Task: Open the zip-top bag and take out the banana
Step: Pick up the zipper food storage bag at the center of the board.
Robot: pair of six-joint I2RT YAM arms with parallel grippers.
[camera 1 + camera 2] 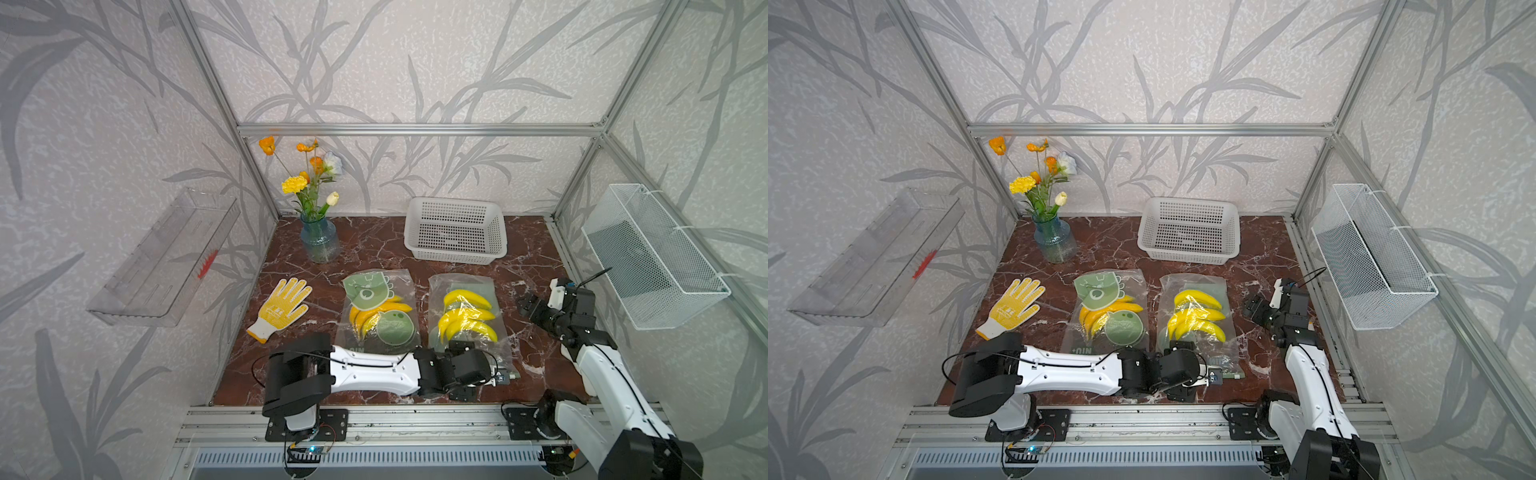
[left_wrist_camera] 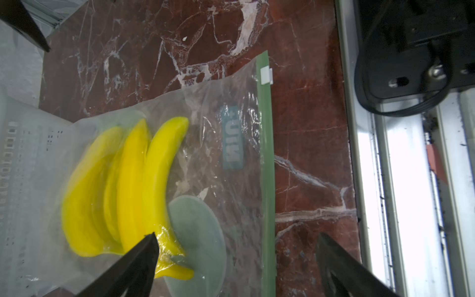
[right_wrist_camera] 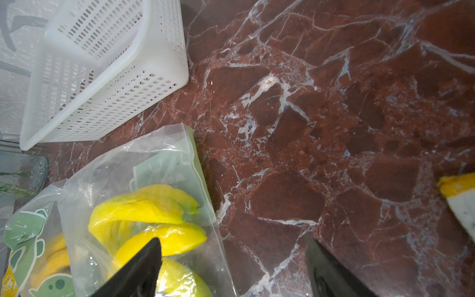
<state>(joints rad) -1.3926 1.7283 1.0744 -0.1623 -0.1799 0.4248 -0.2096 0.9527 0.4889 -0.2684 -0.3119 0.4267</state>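
Left gripper (image 2: pixel 236 235): jaws spread wide, nothing held. It sits low over the near end of the clear plastic zip-top bag (image 1: pixel 461 284). One fingertip (image 2: pixel 151 239) is over the stem end of the yellow banana bunch (image 2: pixel 123 185). The other is past the green zip strip (image 2: pixel 266 154), over the red-brown marble table (image 2: pixel 308 144). The small white slider (image 2: pixel 266 74) is at one end of the strip; whether it is sealed, cannot tell. The bananas are inside the bag, which lies flat on the table beside a green-printed plastic bag (image 1: pixel 376 307) of bananas. Right gripper (image 3: pixel 232 237): jaws also spread, empty, above the table just beside the clear bag's right edge. A white perforated plastic basket (image 1: pixel 455 230) stands behind both bags.
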